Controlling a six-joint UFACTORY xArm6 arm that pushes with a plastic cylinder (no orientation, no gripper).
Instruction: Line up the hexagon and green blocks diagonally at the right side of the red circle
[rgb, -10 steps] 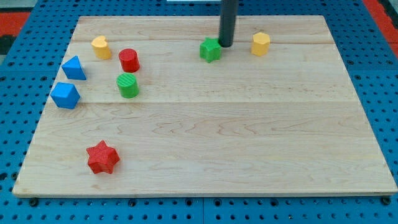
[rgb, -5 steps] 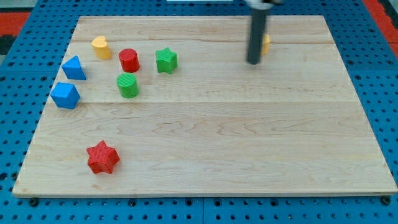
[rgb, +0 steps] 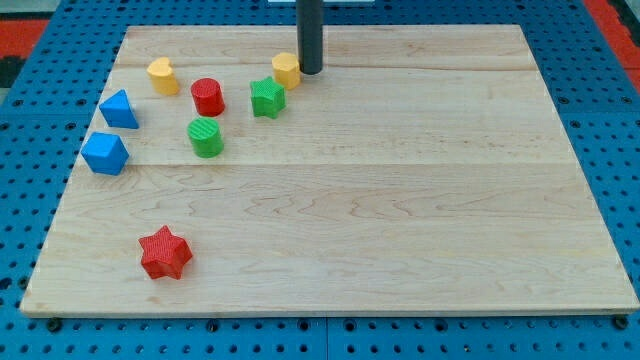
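My tip (rgb: 311, 71), no jaws to judge, has just shoved the yellow hexagon (rgb: 286, 70) left beside the green star (rgb: 267, 98), so the diagonal by the red circle (rgb: 207, 96) is forming.

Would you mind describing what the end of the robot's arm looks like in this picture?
Only a straight, round rod shows, dark grey to black, smooth and plain, entering from the view's top edge. No cables, markings or joints are visible. My tip is a blunt, flat end of the same width as the shaft.
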